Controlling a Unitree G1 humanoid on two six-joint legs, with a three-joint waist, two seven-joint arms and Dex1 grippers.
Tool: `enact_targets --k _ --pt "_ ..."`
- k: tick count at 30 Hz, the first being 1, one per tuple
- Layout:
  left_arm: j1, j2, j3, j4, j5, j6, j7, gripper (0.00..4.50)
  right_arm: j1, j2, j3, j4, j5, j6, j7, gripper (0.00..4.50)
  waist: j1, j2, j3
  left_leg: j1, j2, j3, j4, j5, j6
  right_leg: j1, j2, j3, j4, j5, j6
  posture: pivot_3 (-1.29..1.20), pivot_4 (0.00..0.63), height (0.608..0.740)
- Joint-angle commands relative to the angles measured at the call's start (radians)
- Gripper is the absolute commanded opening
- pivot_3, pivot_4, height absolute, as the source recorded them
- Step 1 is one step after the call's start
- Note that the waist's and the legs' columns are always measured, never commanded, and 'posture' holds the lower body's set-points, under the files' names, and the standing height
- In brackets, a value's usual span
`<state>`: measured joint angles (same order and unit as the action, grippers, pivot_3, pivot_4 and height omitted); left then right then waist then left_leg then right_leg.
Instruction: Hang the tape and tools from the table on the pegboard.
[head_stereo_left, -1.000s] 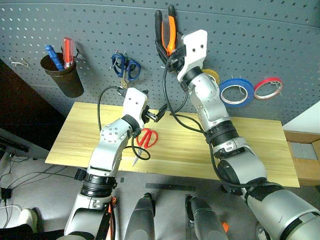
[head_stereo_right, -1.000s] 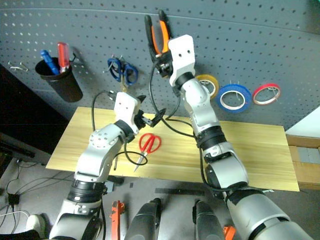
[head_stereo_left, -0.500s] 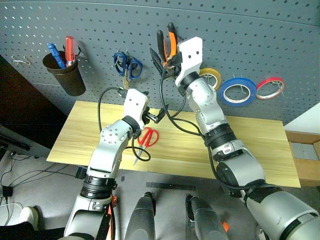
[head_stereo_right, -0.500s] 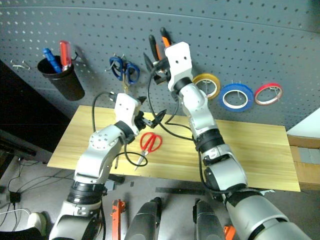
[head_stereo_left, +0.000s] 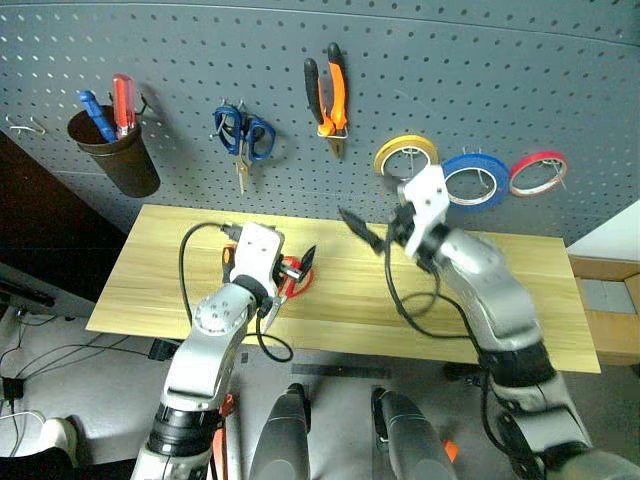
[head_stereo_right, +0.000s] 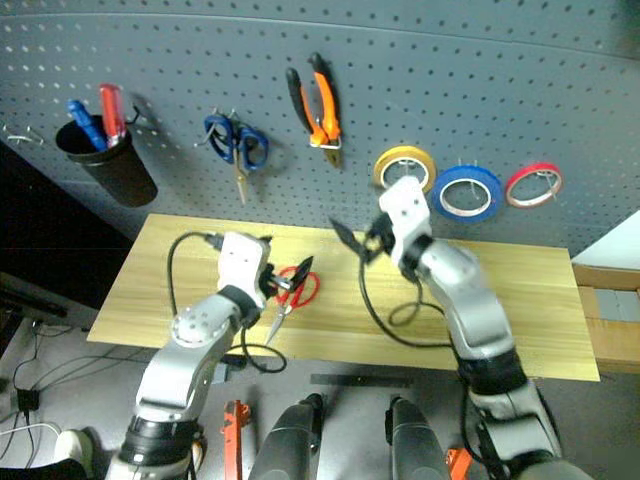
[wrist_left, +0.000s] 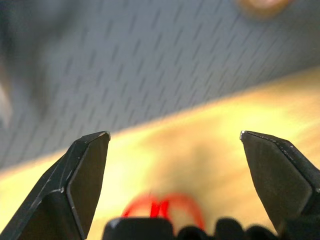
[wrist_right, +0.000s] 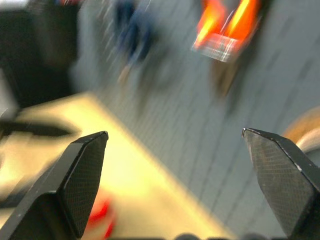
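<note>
The orange-and-black pliers (head_stereo_left: 328, 95) hang from a hook on the dark grey pegboard (head_stereo_left: 520, 70). The blue tape (head_stereo_left: 474, 181) hangs there too, further right. Red-handled scissors (head_stereo_right: 292, 290) lie on the pale wood table (head_stereo_left: 560, 300), left of centre. My left gripper (wrist_left: 172, 135) is open and hovers well above the table, near the scissors' handles in view, touching nothing that I can see. My right gripper (wrist_right: 175, 132) is open and empty, above the table's middle, below the pliers and well clear of them.
Blue-handled scissors (head_stereo_left: 243, 135) hang left of the pliers. A yellow roll (head_stereo_left: 405, 155) and a red roll (head_stereo_left: 536, 172) flank the blue tape. A dark cup (head_stereo_left: 112, 150) at the far left holds a red-handled and a blue-handled screwdriver. Cables trail from both wrists.
My right gripper opened and left the pliers hanging on the pegboard, then drew back and down over the table. My left gripper sank toward the red scissors.
</note>
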<state>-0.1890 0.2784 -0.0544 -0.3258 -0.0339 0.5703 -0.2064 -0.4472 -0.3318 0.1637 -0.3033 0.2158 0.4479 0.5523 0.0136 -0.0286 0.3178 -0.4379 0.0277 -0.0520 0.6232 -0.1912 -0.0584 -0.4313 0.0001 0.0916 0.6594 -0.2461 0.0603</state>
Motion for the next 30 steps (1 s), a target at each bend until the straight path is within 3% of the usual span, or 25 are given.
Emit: enact_targets --k 1,8,13,30 --pt "0.059 -0.014 -0.025 -0.037 0.062 0.074 0.066 4.5 0.124 -0.06 0.022 -0.151 0.053 -0.025 0.098 4.47 -0.008 -0.001 0.003 0.0 0.0 0.0 0.0 0.0 0.0 0.0 0.0 0.0 0.0 0.0 0.0 0.09 0.348 0.74" --pt "0.083 -0.061 -0.042 0.036 0.089 0.101 0.107 4.5 0.277 -0.09 0.082 -0.14 0.061 -0.14 0.203 4.47 -0.019 -0.004 0.012 0.003 0.0 0.002 0.003 0.0 0.0 0.002 0.001 0.003 0.0 0.0 0.001 0.07 0.362 0.74" --pt "0.093 -0.034 0.007 0.114 0.099 0.086 0.119 4.5 0.332 -0.108 0.164 -0.085 -0.004 -0.287 0.27 4.47 -0.021 -0.005 0.015 0.002 0.001 0.002 0.0 0.0 0.0 0.001 0.002 0.002 -0.001 -0.001 0.001 0.06 0.375 0.74" --pt "0.059 0.039 0.0 0.318 -0.002 0.073 -0.125 4.5 0.285 -0.038 0.195 -0.028 -0.04 -0.314 0.248 4.47 -0.018 -0.003 0.034 0.003 0.001 0.002 0.0 -0.001 -0.002 0.001 0.001 0.003 -0.001 -0.002 0.001 0.05 0.393 0.74"
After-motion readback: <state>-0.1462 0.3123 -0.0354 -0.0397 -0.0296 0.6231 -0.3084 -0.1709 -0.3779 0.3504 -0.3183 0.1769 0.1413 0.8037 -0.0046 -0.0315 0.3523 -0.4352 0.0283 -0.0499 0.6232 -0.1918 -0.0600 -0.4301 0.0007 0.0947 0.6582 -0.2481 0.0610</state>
